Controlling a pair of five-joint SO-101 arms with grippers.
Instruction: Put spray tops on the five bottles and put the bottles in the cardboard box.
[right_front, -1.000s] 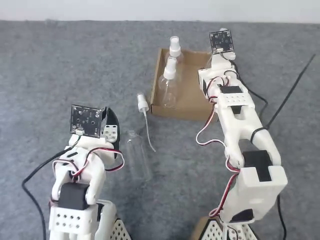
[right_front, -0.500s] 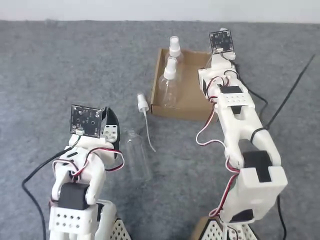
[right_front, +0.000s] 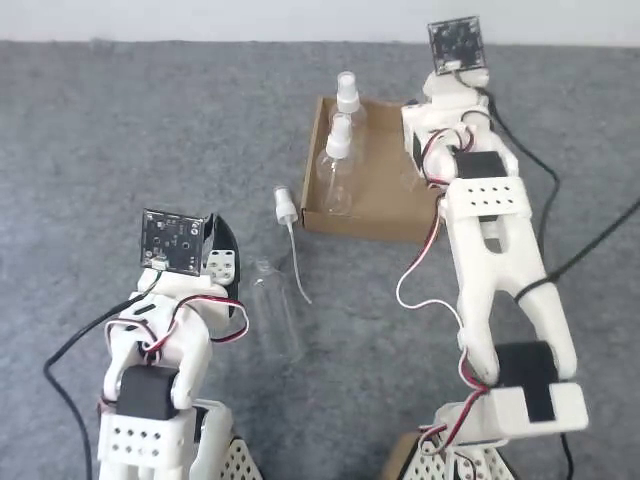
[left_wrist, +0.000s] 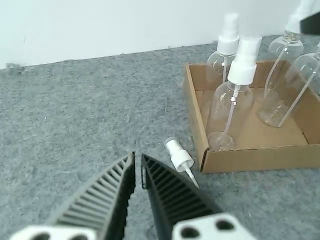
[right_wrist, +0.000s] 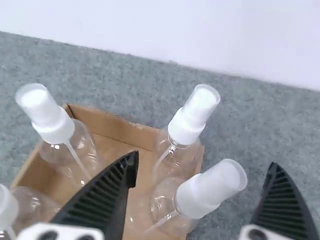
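A clear bottle (right_front: 277, 318) without a top lies on the grey carpet beside my left arm. A loose white spray top (right_front: 284, 205) with its long tube lies between that bottle and the cardboard box (right_front: 377, 218). My left gripper (left_wrist: 138, 159) is shut and empty, well above the carpet and short of the spray top (left_wrist: 178, 154). Several capped bottles stand in the box (left_wrist: 196, 114). My right gripper (right_wrist: 203, 162) hangs open over the box's far right corner, with one capped bottle (right_wrist: 209, 192) between its fingers and another (right_wrist: 187, 125) just beyond.
Grey carpet runs to a white wall at the back. Cables trail from both arms, one across the carpet to the right of the box. Open carpet lies left of the box and the loose top.
My right arm has risen higher over the box. The left arm, lying bottle and loose top have not moved.
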